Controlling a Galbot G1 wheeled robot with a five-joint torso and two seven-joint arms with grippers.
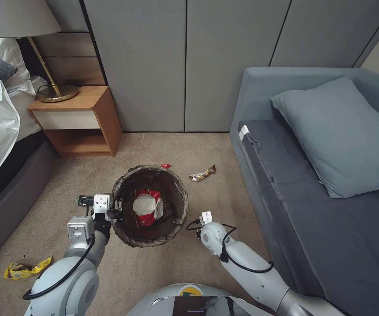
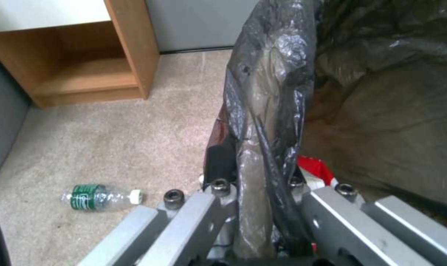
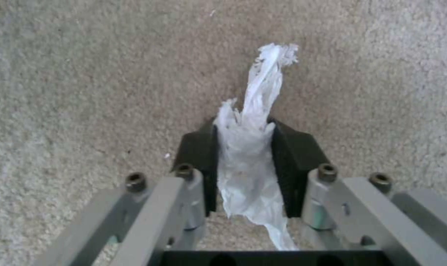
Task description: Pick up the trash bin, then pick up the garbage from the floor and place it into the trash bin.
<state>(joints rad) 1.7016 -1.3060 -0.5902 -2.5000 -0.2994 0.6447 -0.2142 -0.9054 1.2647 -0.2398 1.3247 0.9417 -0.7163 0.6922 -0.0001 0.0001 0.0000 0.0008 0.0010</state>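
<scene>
The trash bin [image 1: 177,189], round with a dark bag liner, hangs over the carpet before me. My left gripper [image 1: 115,211] is shut on its near-left rim; in the left wrist view the liner-covered rim [image 2: 267,81] runs between the fingers of that gripper [image 2: 260,162]. Red-and-white packets [image 1: 147,206] lie inside the bin. My right gripper [image 3: 244,136] is closing on a crumpled white scrap of paper [image 3: 262,85] just above the carpet, right of the bin. A green-labelled bottle [image 2: 98,197], a gold wrapper [image 1: 202,174], a small red scrap [image 1: 166,166] and a yellow wrapper [image 1: 24,268] lie on the floor.
A wooden nightstand [image 1: 81,123] with a brass lamp [image 1: 57,93] stands at the back left beside the bed [image 1: 5,175]. A grey sofa [image 1: 330,210] with a pillow [image 1: 347,131] fills the right. Grey cabinet doors [image 1: 185,66] close the back.
</scene>
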